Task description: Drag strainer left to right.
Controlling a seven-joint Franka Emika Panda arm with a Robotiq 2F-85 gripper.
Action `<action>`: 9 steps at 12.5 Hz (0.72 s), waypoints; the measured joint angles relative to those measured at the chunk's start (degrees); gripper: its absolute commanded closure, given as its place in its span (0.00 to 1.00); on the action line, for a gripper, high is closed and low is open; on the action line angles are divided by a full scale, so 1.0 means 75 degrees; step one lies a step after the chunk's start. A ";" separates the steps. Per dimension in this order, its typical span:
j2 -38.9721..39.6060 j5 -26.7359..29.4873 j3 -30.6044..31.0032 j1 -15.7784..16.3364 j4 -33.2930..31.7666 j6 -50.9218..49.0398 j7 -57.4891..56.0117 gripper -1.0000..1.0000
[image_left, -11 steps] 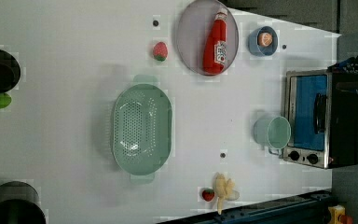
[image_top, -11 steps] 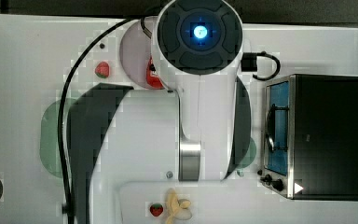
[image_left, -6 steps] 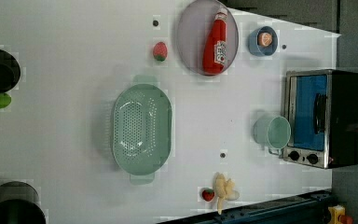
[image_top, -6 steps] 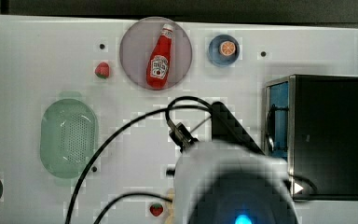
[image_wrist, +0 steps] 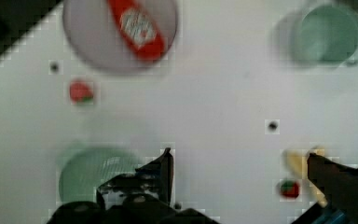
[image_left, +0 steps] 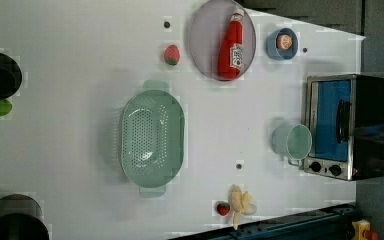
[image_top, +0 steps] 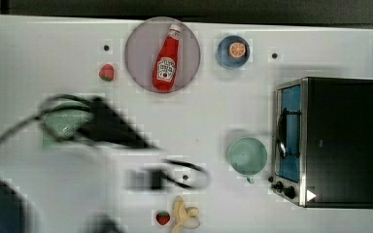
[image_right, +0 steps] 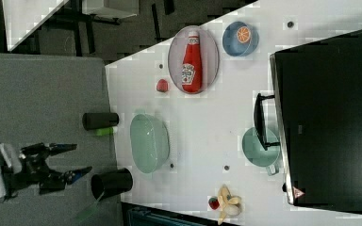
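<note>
Left view is showing the strainer sitting bowl-up on the white desk, nothing touching it. A strawberry and a plate carrying a ketchup bottle are lying toward the left view's top. Toward the left view's right, the cup is standing just beside the toaster oven. A banana is lying near the desk's lower edge. In the right view, the hand is hanging off the desk, fingers spread wide, holding nothing.

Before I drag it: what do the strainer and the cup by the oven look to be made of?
Strainer: probably plastic, matte pale mint, one moulded piece with rows of small holes and tab handles. Cup: likely plastic too, smooth uniform teal, though glazed ceramic cannot be ruled out.
</note>
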 measured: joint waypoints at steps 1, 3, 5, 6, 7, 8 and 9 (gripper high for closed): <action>0.0477 0.0028 0.0660 0.0051 -0.0052 0.0187 0.0449 0.00; 0.1358 -0.0191 0.1597 0.0306 -0.0440 0.0551 0.1556 0.00; 0.2295 -0.0233 0.2186 0.0580 -0.0664 0.1328 0.2888 0.00; 0.2694 -0.0233 0.2495 0.0577 -0.0753 0.1893 0.3556 0.00; 0.3046 -0.0231 0.2719 0.0603 -0.0753 0.2221 0.4272 0.00; 0.3346 -0.0229 0.2757 0.0703 -0.0753 0.2585 0.5063 0.00; 0.3593 -0.0227 0.2775 0.0728 -0.0724 0.2788 0.5801 0.00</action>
